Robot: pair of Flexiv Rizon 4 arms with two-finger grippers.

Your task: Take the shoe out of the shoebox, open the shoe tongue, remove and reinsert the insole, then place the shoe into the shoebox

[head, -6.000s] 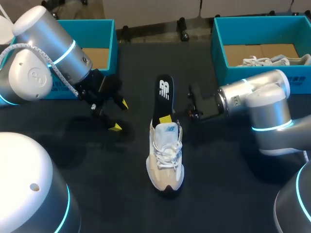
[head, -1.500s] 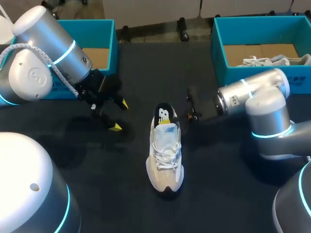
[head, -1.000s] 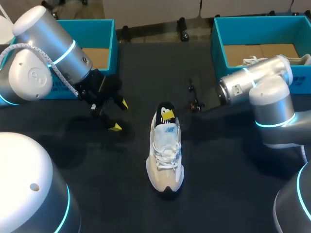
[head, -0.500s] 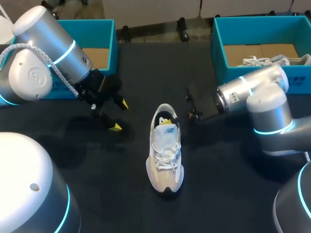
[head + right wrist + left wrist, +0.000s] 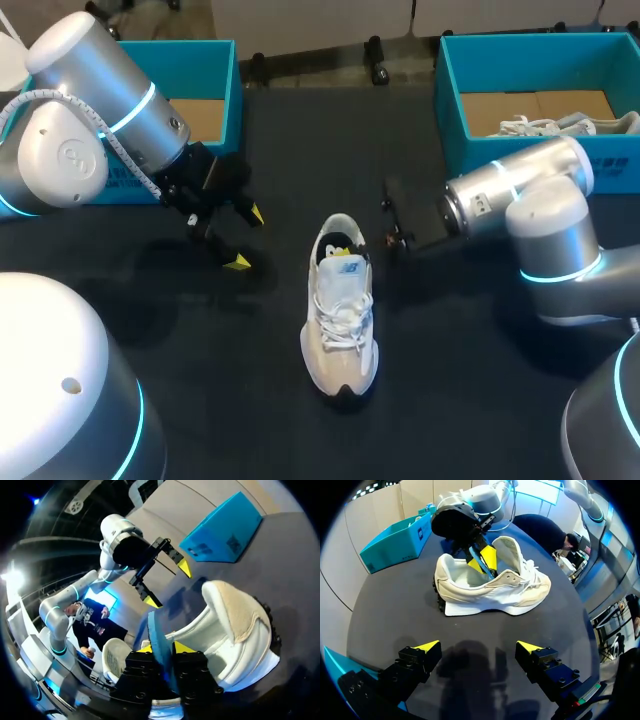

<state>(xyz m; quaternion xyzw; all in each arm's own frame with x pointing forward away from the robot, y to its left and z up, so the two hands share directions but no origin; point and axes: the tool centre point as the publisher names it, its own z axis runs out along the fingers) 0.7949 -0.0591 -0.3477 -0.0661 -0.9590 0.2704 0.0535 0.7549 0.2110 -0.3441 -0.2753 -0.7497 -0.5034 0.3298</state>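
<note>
At the far left corner of the dark table (image 5: 300,430) stands a blue shoebox (image 5: 215,60), open, with brown cardboard showing inside. Just in front of it, the left arm comes in from the left side. The left gripper (image 5: 246,238) hangs over bare table with its fingers wide apart and nothing between them. From the left wrist camera, this gripper (image 5: 479,647) faces the shoe (image 5: 490,587) side on, well apart from it.

The shoe (image 5: 340,320), white and beige with white laces, stands upright on its sole in the middle of the table. Its toe points toward the near edge and its heel toward the far edge.

The right arm comes in from the right side, and the right gripper (image 5: 340,250) dips into the shoe's opening at the heel end. From the right wrist camera, its two fingers sit close together, clamped on the thin blue edge of the insole (image 5: 159,640). The insole stands on edge between them and runs down into the shoe. The left wrist camera shows the same grip from the other side, with the yellow tips pressed against the insole (image 5: 476,560) above the opening.

At the far right corner stands a second blue shoebox (image 5: 452,100), with another white shoe (image 5: 560,124) lying inside it.
</note>
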